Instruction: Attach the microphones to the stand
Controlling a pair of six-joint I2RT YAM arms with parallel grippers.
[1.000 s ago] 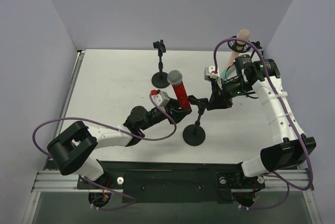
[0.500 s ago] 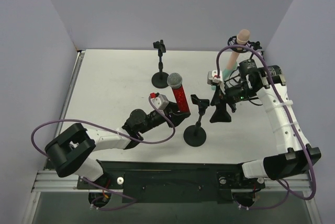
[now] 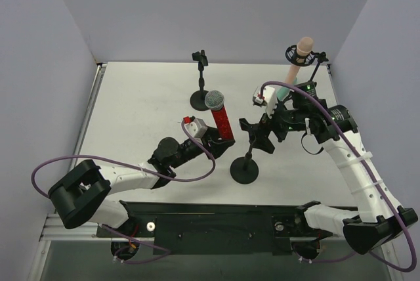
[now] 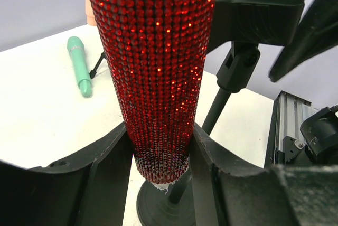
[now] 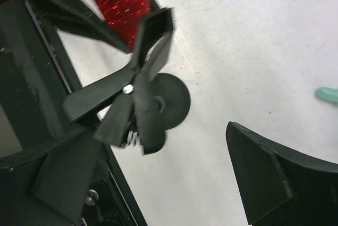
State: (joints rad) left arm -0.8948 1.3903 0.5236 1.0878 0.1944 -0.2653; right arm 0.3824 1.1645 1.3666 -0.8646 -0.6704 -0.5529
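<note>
The glittery red microphone stands upright, silver mesh head up, with my left gripper shut on its lower end. It is just left of the near stand, whose black clip holds nothing. My right gripper is open at that clip. In the right wrist view the clip sits close to the left finger, the right finger well apart. The peach-pink microphone sits in the back right stand. The mint green microphone lies on the table.
A second small stand with an empty clip is at the back centre. The green microphone is partly hidden by my right arm. Purple cables loop from both arms. Grey walls close in the white table.
My right gripper has opened wide, swung out to the right and come back toward the near stand's clip. The left gripper has drawn the red microphone slightly left.
</note>
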